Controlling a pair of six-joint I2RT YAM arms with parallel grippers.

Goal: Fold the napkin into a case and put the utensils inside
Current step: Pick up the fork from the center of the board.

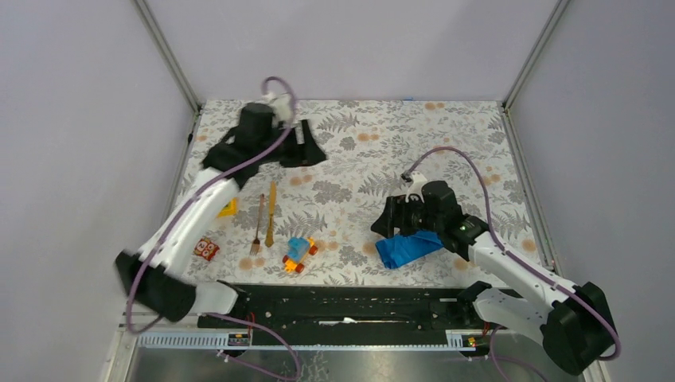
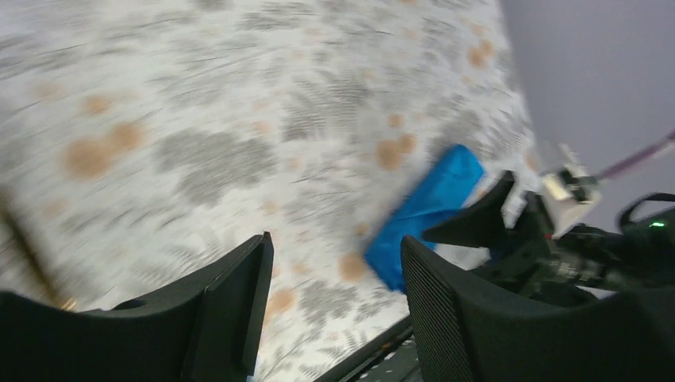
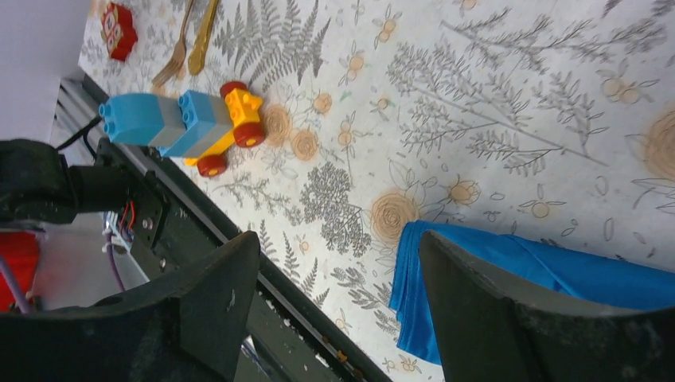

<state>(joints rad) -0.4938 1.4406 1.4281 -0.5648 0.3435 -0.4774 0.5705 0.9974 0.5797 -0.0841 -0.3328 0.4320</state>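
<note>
Nearest the arm bases, on the leaf-patterned counter (image 1: 446, 143), lie a red block (image 1: 207, 249), a blue-and-orange toy car (image 1: 299, 254) and, well to its right, the blue napkin (image 1: 408, 248), folded into a flat, roughly rectangular packet. The right tool (image 1: 388, 225) sits low at the napkin's left end. In the right wrist view its fingers (image 3: 477, 318) are spread apart with bare counter between them, and the cloth edge runs under the one on the right. Farther back on the left, the fork (image 1: 259, 225) and knife (image 1: 271, 213) lie side by side, lengthwise and just apart, with a yellow block (image 1: 228, 209) beside them partly hidden by the left arm. Farthest off, the left tool (image 1: 305, 150) hangs over the counter's far-left part, its fingers (image 2: 231, 310) spread and gripping nothing.
</note>
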